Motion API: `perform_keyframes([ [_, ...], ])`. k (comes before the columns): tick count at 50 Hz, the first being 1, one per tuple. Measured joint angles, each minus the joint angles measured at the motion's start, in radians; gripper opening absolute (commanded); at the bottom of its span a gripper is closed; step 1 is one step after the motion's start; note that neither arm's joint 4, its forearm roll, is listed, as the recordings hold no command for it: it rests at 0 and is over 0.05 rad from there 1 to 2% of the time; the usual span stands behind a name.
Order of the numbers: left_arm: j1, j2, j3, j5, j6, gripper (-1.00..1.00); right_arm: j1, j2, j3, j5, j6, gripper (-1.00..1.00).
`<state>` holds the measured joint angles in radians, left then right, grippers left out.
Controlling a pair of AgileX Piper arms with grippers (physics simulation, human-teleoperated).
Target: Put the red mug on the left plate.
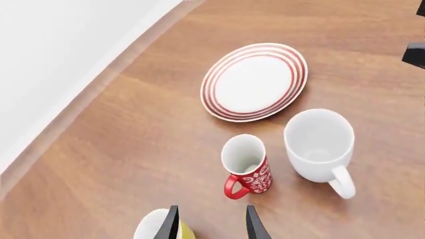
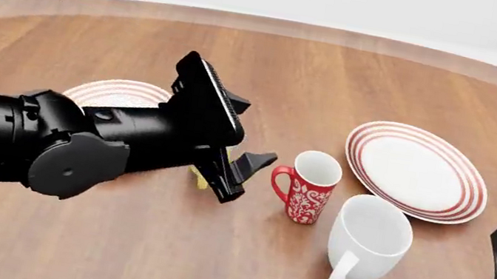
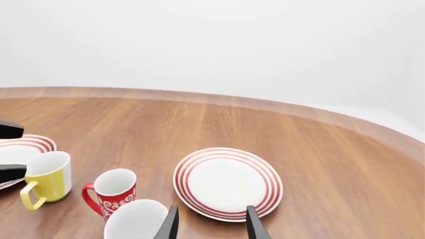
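The left pincer (image 2: 241, 172) hangs above the bench (image 2: 270, 68) with its two dark fingers spread apart and nothing between them; in the left wrist view behind the gap between the fingertips (image 1: 169, 225) are bare wood and a sliver of the yellow mug. Seen from the front, its tips lie just at 9 o'clock of the red mug (image 2: 307, 185), close to the mug's loop handle but not touching it. Behind the fingers a sliver of the yellow mug (image 2: 200, 178) shows, mostly hidden by the arm; the right wrist view shows it upright, handle outward, next to the red mug.

The red mug stands upright on the bench near its middle, white inside, with a white floral pattern on the red wall and its handle turned toward 9 o'clock in the front view. It is on no plate. The left plate (image 2: 111, 94), white with red rings, lies flat at roughly 10 o'clock of the red mug, well apart from it and half covered by the left arm.

At 5 o'clock of the red mug, just beside it, stands the larger white mug (image 2: 367, 241), upright, handle toward the camera. At 2 o'clock of the red mug lies the right plate (image 2: 416, 171), flat and bare.

The right pincer (image 3: 208, 224) sits at the front view's lower right edge, away from the mugs. Its fingers are parted and hold nothing.
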<state>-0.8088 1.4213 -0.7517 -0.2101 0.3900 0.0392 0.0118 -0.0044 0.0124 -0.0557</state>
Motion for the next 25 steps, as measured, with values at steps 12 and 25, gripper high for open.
perform_keyframes([
  [12, -0.011, 0.087, -0.016, -0.007, 0.007, 1.0, 0.003, -0.005, -0.001, 0.003, -0.002, 1.0],
  [25, -0.021, 0.156, -0.031, -0.01, 0.023, 1.0, 0.003, -0.005, -0.001, 0.003, -0.003, 1.0],
])
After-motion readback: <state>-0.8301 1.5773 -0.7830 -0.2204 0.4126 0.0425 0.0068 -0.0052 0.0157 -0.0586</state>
